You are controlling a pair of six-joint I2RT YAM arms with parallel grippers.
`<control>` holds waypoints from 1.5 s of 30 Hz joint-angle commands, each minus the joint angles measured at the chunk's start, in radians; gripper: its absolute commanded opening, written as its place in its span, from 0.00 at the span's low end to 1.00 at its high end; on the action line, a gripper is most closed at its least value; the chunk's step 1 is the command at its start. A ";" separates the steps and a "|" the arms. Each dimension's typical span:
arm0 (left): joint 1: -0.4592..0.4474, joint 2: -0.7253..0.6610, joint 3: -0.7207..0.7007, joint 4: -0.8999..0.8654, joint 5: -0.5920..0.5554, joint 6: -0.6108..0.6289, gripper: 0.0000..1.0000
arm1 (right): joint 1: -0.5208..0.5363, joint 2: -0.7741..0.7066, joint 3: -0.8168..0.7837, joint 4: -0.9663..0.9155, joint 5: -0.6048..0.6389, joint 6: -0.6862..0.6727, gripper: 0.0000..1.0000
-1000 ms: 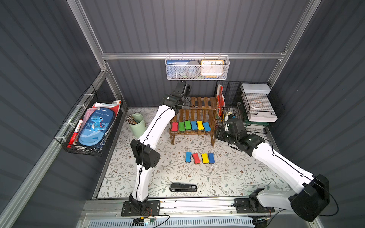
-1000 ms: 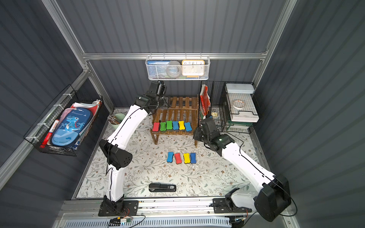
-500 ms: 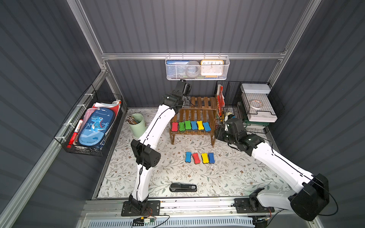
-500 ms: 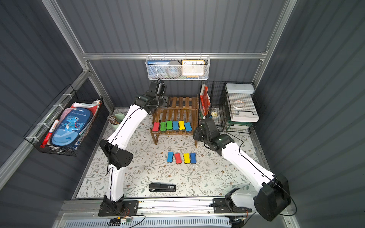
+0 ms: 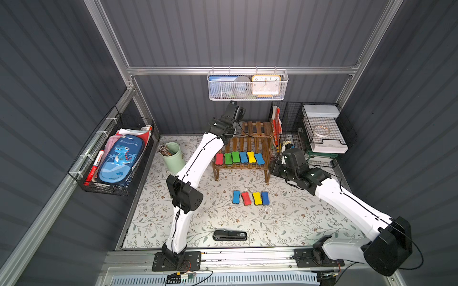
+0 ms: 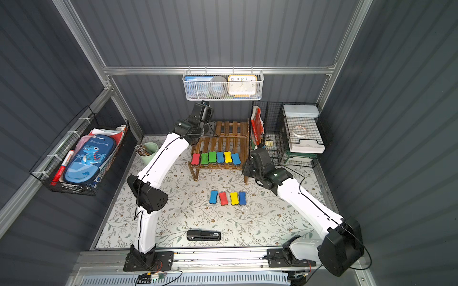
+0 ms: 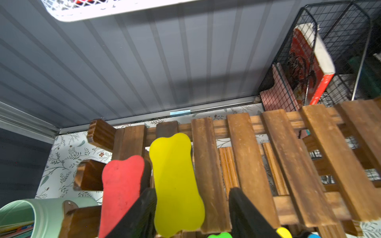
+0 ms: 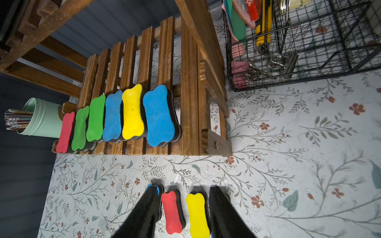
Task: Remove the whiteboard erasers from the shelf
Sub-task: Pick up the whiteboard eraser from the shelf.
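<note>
The shelf (image 5: 257, 128) is a brown slatted two-tier rack at the back of the mat. Its lower tier holds six whiteboard erasers (image 5: 239, 158) in a row: red, two green, blue, yellow, blue. On the upper tier lie a red eraser (image 7: 121, 193) and a yellow eraser (image 7: 175, 181). My left gripper (image 7: 192, 190) is open astride the yellow one; one finger is between the two erasers, the other stands clear. Several erasers (image 5: 250, 198) lie on the mat. My right gripper (image 8: 184, 188) hovers open and empty by the shelf's right leg (image 5: 267, 177).
A black stapler (image 5: 230, 235) lies near the front edge. A green cup (image 5: 173, 157) of pencils stands left of the shelf. A black wire organizer (image 5: 285, 138) crowds its right side, and a white mesh basket (image 5: 247, 85) hangs above. A wire basket (image 5: 116, 158) hangs on the left wall.
My left wrist has shifted slightly to the right over the upper tier. The right arm has hardly moved, and both grippers stay as wide as before.
</note>
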 commanded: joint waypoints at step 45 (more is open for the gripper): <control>-0.022 -0.090 -0.058 0.054 0.014 -0.070 0.40 | -0.020 -0.025 -0.011 -0.006 0.011 0.001 0.46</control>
